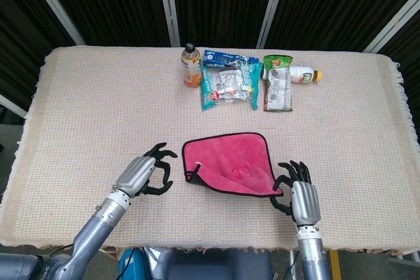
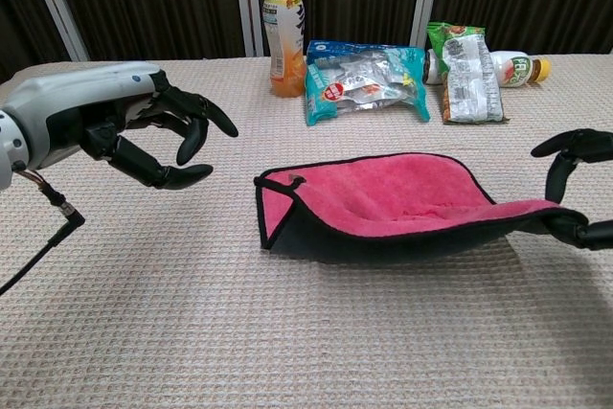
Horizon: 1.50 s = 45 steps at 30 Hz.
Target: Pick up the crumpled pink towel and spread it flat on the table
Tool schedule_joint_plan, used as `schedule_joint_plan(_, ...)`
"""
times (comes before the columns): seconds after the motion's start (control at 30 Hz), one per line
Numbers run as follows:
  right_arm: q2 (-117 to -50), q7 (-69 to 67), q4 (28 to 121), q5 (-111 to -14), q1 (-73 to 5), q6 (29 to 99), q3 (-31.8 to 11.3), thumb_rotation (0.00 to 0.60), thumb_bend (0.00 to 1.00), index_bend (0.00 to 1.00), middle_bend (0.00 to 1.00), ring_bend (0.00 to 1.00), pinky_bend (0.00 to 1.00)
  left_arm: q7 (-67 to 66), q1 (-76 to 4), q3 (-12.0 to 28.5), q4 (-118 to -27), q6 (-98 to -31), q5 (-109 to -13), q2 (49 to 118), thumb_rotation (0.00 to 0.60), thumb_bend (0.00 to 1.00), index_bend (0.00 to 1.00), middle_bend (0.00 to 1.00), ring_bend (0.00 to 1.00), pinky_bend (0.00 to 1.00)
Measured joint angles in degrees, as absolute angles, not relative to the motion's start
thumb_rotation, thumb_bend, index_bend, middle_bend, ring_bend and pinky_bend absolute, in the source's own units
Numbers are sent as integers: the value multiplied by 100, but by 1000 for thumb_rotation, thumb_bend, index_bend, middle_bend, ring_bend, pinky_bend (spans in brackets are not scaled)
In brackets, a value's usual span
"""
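Note:
The pink towel [image 1: 230, 162] with dark edging lies mostly spread on the table [image 1: 92, 103], in front of me. In the chest view the towel [image 2: 393, 193] has its near left corner folded over, and its near right corner is lifted off the cloth. My right hand [image 1: 298, 191] pinches that raised corner; the chest view shows the right hand [image 2: 575, 208] at the frame's right edge. My left hand [image 1: 147, 174] hovers just left of the towel, holding nothing. In the chest view the left hand [image 2: 134, 131] has its fingers apart and curved.
At the back of the table stand an orange drink bottle [image 1: 191, 65], blue snack bags [image 1: 228, 83], a green snack bag [image 1: 277, 83] and a bottle lying on its side [image 1: 305, 74]. The table's front edge runs just below both hands.

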<state>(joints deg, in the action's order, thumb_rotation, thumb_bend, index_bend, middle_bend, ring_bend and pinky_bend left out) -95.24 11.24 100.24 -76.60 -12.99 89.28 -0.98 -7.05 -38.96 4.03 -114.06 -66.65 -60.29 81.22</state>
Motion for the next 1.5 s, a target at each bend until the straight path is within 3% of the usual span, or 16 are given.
schedule_joint_plan(0.33, -9533, 1053, 9996, -7824, -1142, 8826, -16, 600, 881, 814, 250, 123, 26, -618, -3767, 481, -11429, -6586, -6090, 8038, 600, 403, 693, 219, 42, 157)
schedule_joint_plan(0.77, -9352, 1024, 10069, -8090, -822, 8714, 429, 600, 882, 808, 250, 112, 26, -412, -3507, 438, -11559, -6551, -6355, 7791, 600, 403, 680, 218, 42, 157)
schedule_joint_plan(0.83, -9330, 1024, 10050, -8093, -783, 8656, 482, 600, 881, 764, 242, 82, 26, -368, -3462, 422, -11572, -6549, -6412, 7748, 600, 402, 667, 213, 42, 157)
schedule_joint_plan(0.93, -9304, 1062, 10020, -8064, -751, 8542, 544, 600, 843, 614, 180, 20, 6, -292, -3403, 400, -11596, -6541, -6496, 7674, 600, 396, 632, 197, 42, 154)
schedule_joint_plan(1.13, -9197, 1155, 10036, -7998, -722, 8234, 680, 600, 610, 314, 58, 0, 0, -114, -3314, 370, -11598, -6441, -6588, 7527, 600, 369, 550, 170, 35, 141)
schedule_joint_plan(1.2, -9172, 1193, 10034, -7989, -710, 8148, 719, 600, 512, 170, 11, 0, 0, -50, -3290, 365, -11577, -6396, -6610, 7493, 600, 342, 512, 161, 33, 135)
schedule_joint_plan(1.3, -9145, 1272, 10011, -7973, -697, 8034, 768, 600, 417, 20, 0, 0, 0, 27, -3262, 362, -11538, -6331, -6629, 7446, 600, 299, 457, 146, 29, 129)
schedule_joint_plan(1.5, -9102, 1448, 10004, -7955, -678, 7916, 784, 600, 393, 0, 0, 0, 0, 160, -3251, 387, -11497, -6148, -6589, 7324, 600, 271, 384, 123, 9, 115)
